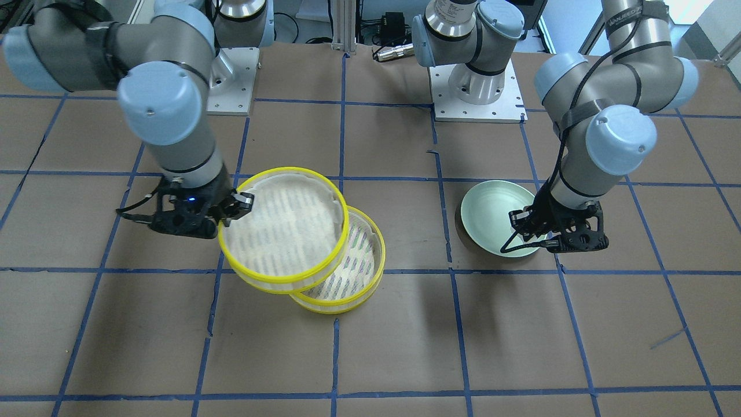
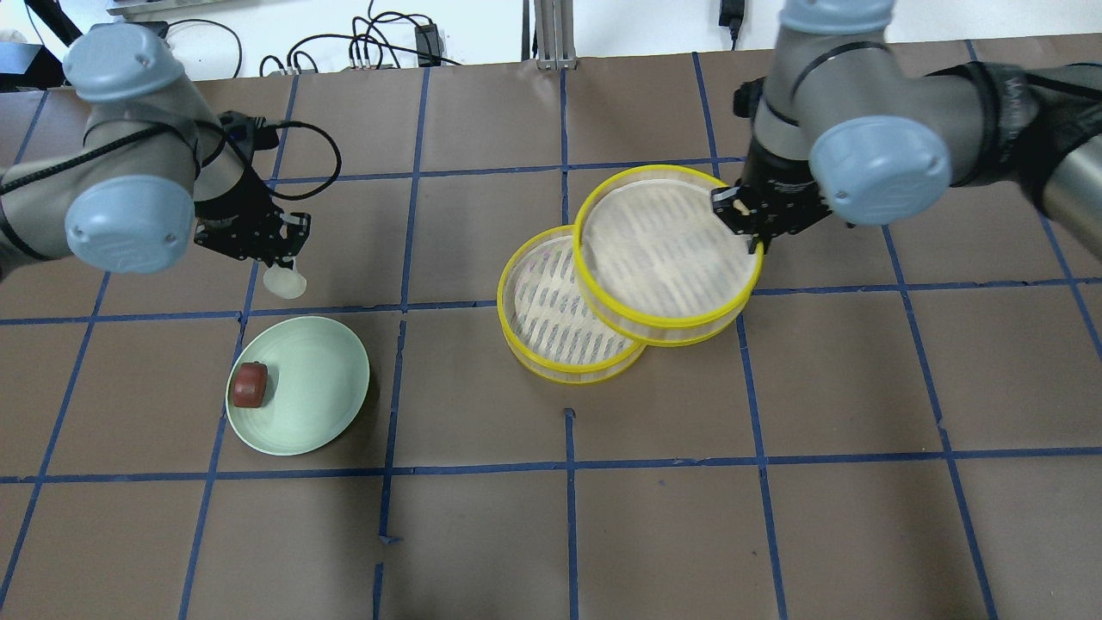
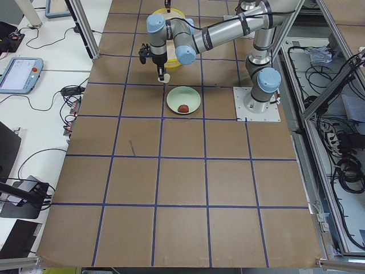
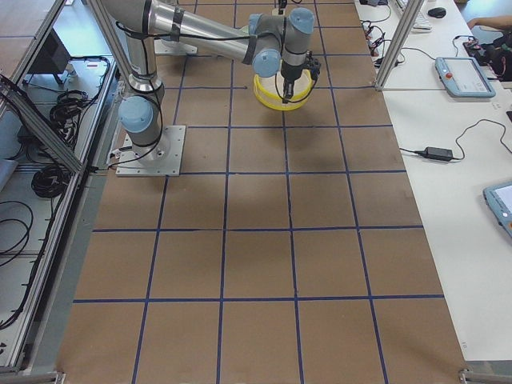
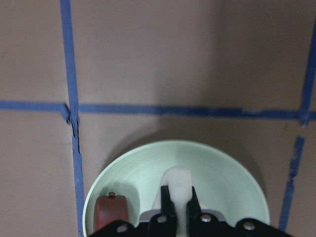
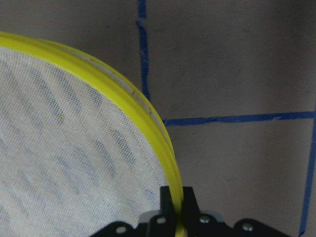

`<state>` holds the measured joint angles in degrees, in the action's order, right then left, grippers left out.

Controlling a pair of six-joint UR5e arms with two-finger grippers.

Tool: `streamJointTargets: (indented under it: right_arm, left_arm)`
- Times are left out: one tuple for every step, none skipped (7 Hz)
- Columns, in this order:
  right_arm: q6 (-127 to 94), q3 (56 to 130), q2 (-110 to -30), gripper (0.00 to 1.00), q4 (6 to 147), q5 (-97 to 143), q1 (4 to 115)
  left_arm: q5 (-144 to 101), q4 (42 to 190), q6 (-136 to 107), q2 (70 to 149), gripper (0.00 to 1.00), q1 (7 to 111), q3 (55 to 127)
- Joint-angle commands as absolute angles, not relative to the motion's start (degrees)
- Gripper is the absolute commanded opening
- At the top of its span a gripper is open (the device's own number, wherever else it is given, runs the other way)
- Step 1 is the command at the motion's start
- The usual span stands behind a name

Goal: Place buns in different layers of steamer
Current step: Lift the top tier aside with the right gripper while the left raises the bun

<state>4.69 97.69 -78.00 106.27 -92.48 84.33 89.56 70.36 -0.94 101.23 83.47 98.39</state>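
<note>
My left gripper (image 2: 277,251) is shut on the white bun (image 2: 285,282) and holds it in the air above the pale green plate (image 2: 318,387). In the left wrist view the white bun (image 5: 177,183) sits between the fingers above the plate (image 5: 227,177). The dark reddish-brown bun (image 2: 250,385) lies on the plate's left side. My right gripper (image 2: 739,215) is shut on the yellow rim of the upper steamer layer (image 2: 667,254) and holds it raised and tilted, shifted partly off the lower steamer layer (image 2: 547,319). Both layers look empty.
The table is brown, marked with a blue tape grid. The arm bases (image 1: 477,87) stand at the robot's side of the table. Cables (image 2: 362,43) lie beyond the far edge.
</note>
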Motion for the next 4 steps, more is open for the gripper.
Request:
streamJointTargets:
  right_arm:
    - [12.6,97.9,-75.5,0.03,107.7,-93.7,77.0]
    - [13.3,97.9,-74.8,0.04,107.8,-95.6,75.9]
    - [13.4,98.6,-74.4,0.04,107.8,-95.9,75.1]
    - [13.3,99.5,-74.4,0.04,108.4,-95.7,75.1]
  left_arm:
    - [78.8,70.7,-18.5,101.7,0.00,92.0,95.3]
    - [78.5,67.1,-22.8,103.0,0.00,97.2,95.3]
    - [75.4,59.9,-24.0,106.2,0.01,101.5,95.2]
    - [73.7,52.9,-28.0,110.4,0.01,103.7,95.3]
